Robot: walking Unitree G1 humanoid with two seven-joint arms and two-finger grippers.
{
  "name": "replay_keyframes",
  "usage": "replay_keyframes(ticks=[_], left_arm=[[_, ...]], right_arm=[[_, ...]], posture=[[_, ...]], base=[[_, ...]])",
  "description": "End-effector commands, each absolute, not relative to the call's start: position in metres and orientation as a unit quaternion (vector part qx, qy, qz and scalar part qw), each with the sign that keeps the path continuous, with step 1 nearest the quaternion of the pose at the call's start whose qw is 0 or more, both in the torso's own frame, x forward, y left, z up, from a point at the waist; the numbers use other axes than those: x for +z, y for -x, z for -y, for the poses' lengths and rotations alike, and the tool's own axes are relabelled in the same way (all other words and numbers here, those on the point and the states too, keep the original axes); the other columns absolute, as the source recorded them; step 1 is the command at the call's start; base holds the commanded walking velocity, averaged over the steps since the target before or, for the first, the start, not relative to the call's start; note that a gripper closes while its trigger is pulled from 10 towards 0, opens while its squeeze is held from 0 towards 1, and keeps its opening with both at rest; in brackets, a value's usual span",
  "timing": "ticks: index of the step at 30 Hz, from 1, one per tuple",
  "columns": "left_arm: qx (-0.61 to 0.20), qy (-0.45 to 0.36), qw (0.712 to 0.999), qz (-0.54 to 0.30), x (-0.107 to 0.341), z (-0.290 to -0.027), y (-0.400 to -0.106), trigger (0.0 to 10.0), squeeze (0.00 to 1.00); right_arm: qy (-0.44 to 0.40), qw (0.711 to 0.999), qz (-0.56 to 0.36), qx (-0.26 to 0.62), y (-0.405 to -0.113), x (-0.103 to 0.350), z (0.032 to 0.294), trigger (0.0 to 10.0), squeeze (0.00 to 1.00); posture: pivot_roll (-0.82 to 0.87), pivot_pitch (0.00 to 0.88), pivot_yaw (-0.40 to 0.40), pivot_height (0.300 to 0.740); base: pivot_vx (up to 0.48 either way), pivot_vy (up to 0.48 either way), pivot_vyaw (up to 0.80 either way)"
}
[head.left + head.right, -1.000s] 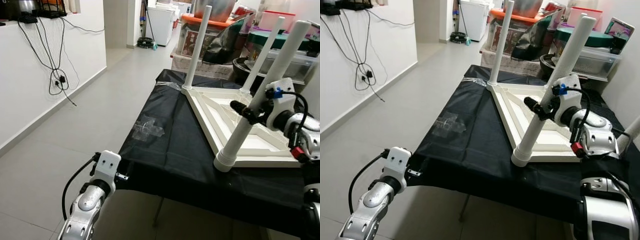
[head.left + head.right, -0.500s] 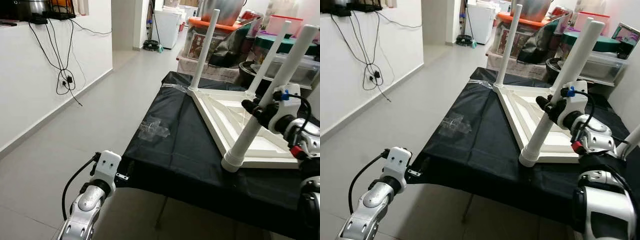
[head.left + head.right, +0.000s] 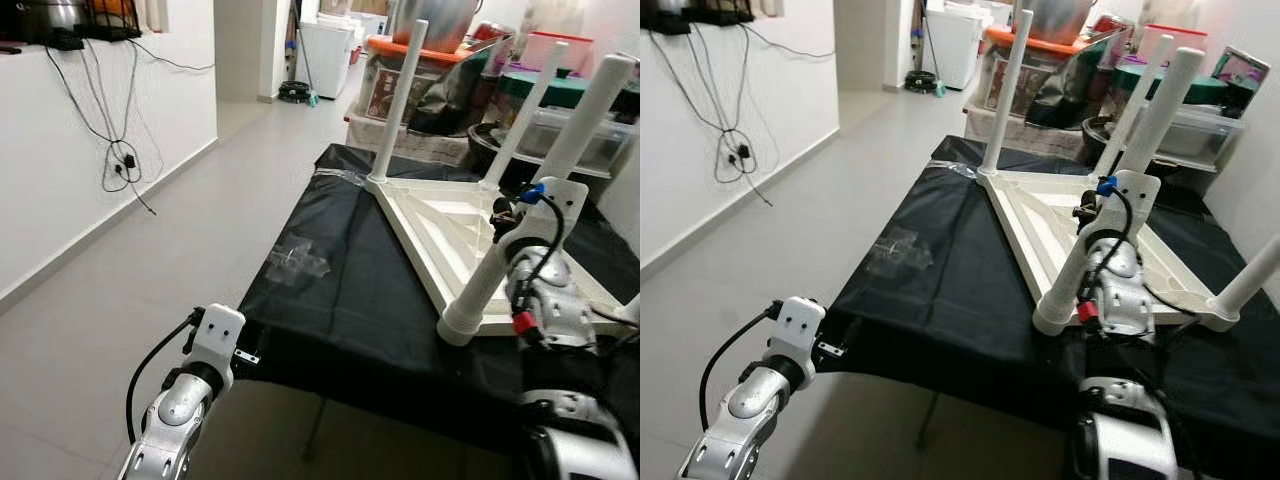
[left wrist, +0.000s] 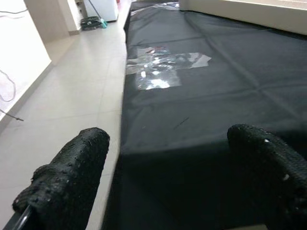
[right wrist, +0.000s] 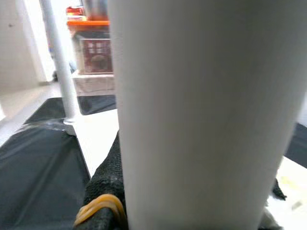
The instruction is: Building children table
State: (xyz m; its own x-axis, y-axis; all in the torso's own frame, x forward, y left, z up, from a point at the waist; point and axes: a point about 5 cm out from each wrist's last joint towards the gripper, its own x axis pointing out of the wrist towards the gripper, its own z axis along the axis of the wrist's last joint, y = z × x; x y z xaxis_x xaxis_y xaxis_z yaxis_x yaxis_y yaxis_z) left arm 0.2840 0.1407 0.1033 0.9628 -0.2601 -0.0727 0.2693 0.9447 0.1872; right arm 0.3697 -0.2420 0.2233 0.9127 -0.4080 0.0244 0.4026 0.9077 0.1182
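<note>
I am watching the black-covered worktop [image 3: 350, 290], where the white children's table [image 3: 455, 215] is lying upside down with its legs pointing up. My right gripper [image 3: 508, 215] is closing around the nearest leg [image 3: 530, 205], which is standing straight (the wrist view is showing the leg pressed between the black pads). My worry is that if I am twisting or pushing and the leg gets tilted, the joint could bind, or the whole frame could slide on the slick cover toward the worktop's near edge.

Behind the worktop, a clear storage bin [image 3: 590, 130] with a green lid and an orange-lidded box [image 3: 400, 70] are sitting; I cannot tell their contents.

My left gripper [image 4: 168, 191] is hanging open, beside the worktop's near corner, holding nothing. A scrap of clear tape [image 3: 295, 262] is lying on the cover.
</note>
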Motion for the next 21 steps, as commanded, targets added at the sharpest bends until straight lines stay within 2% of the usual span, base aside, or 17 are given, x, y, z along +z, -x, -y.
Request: replay_keyframes(ticks=[1, 5, 7, 14, 15, 16, 21], left_arm=[[-0.132, -0.105, 0.985, -0.040, 0.097, -0.142, -0.283, 10.0, 0.00], [-0.127, -0.106, 0.985, -0.044, 0.095, -0.143, -0.283, 10.0, 0.00], [-0.128, -0.103, 0.985, -0.044, 0.095, -0.140, -0.282, 10.0, 0.00], [-0.129, -0.101, 0.985, -0.045, 0.094, -0.139, -0.281, 10.0, 0.00], [-0.129, -0.101, 0.985, -0.045, 0.094, -0.139, -0.281, 10.0, 0.00], [-0.130, -0.102, 0.985, -0.045, 0.094, -0.139, -0.281, 10.0, 0.00], [-0.132, -0.103, 0.985, -0.044, 0.095, -0.139, -0.282, 10.0, 0.00]], right_arm=[[-0.053, 0.974, -0.059, -0.213, -0.367, 0.184, 0.234, 0.0, 0.00], [-0.042, 0.975, -0.082, -0.203, -0.371, 0.188, 0.222, 0.0, 0.00], [-0.028, 0.977, -0.091, -0.190, -0.372, 0.194, 0.220, 10.0, 0.00], [-0.030, 0.975, -0.075, -0.205, -0.367, 0.201, 0.222, 10.0, 0.00], [-0.034, 0.975, -0.067, -0.208, -0.366, 0.204, 0.224, 10.0, 1.00], [-0.041, 0.982, -0.045, -0.181, -0.365, 0.214, 0.232, 10.0, 0.00], [-0.045, 0.998, 0.036, -0.005, -0.360, 0.243, 0.247, 10.0, 0.00]], posture=[[0.10, 0.000, -0.142, 0.740], [0.09, 0.000, -0.149, 0.740], [0.09, 0.000, -0.149, 0.740], [0.09, 0.000, -0.151, 0.740], [0.09, 0.000, -0.151, 0.740], [0.09, 0.000, -0.145, 0.740], [0.09, 0.000, -0.138, 0.740]], base=[[0.000, 0.000, 0.00], [0.000, 0.000, 0.00], [0.000, 0.000, 0.00], [0.000, 0.000, 0.00], [0.000, 0.000, 0.00], [0.000, 0.000, 0.00], [0.000, 0.000, 0.00]])
